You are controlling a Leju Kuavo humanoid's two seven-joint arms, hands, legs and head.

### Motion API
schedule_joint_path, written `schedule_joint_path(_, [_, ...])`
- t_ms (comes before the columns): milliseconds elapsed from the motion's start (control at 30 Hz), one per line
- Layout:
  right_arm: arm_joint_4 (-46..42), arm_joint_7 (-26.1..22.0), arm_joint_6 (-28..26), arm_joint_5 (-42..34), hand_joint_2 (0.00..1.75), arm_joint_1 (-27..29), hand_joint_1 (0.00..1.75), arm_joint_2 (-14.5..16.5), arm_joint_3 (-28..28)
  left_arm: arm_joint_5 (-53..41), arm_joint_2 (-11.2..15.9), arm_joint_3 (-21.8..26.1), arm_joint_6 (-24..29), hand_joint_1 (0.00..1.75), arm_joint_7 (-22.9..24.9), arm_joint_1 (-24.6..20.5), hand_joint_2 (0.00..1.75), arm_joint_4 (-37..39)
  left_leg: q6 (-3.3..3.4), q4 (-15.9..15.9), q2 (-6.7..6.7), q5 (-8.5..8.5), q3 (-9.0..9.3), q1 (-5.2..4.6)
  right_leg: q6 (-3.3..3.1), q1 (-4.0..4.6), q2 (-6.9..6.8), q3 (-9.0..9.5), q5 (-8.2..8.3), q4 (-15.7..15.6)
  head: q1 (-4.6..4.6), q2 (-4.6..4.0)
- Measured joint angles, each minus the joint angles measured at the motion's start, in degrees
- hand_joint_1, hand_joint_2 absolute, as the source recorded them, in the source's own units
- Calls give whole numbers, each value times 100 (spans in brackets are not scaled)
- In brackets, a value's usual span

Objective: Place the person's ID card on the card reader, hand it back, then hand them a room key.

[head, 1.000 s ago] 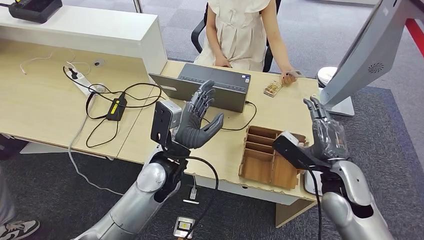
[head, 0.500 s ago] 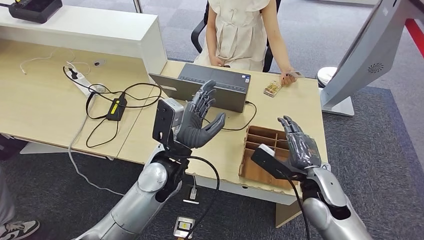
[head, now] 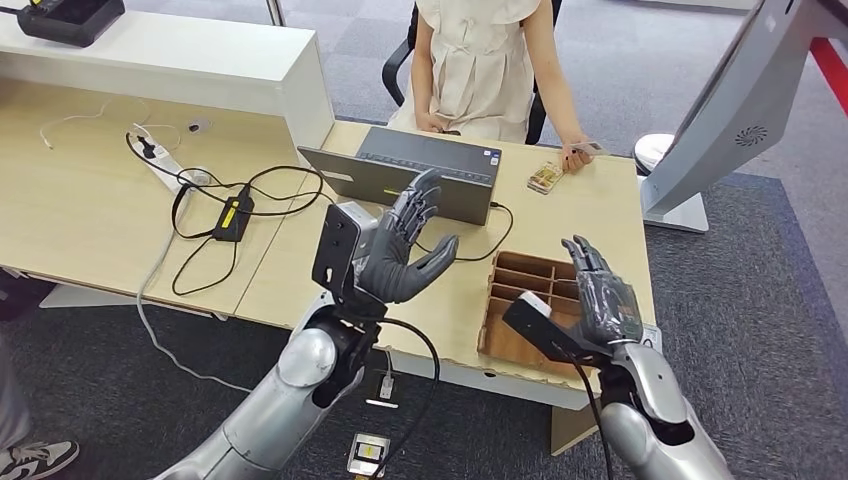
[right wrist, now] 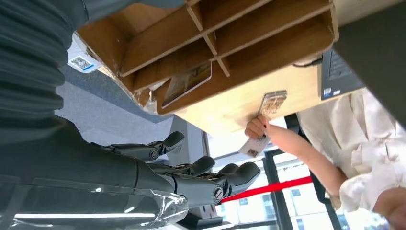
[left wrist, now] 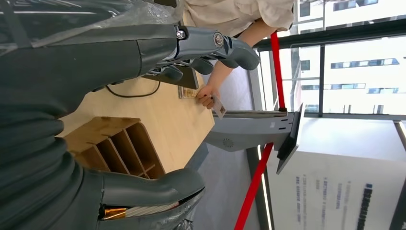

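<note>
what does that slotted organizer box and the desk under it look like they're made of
Slotted organizer box: apparently thin unfinished plywood or bamboo; warm brown, matte, with visible grain and thin dividers. Desk: probably wood-look laminate; pale, smooth and uniform, with a white edge.

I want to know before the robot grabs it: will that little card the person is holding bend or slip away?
The card looks thin and flat and holds its shape past the person's hand, so it is probably stiff rather than floppy. It seems very light for its size. Its face looks smooth in the right wrist view, so it may slip between the right hand fingers unless pinched firmly.
</note>
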Motion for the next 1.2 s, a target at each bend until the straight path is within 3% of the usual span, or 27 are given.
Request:
schedule_joint_path(200, [485,-228,-854,69,175,-107,0,-1,-61,-13,-26,-12,-120,0,3,-1,175,40,0,0,0,0,0,0,0,0,0,0,0,0,0,0])
schedule_joint_path(333, [920,-363,-1131,65,175,-188,0,8,-109,13,-49,-16,-127,0,-5,-2,175,77,0,0,0,0,0,0,0,0,0,1,0,0,0,0])
schedule_joint_path(1200, [1959,-407,-1066,-149,175,-396,0,227,-148,203,-116,-41,-159,0,-71,-5,175,257,0,1,0,0,0,0,0,0,0,0,0,0,1,0])
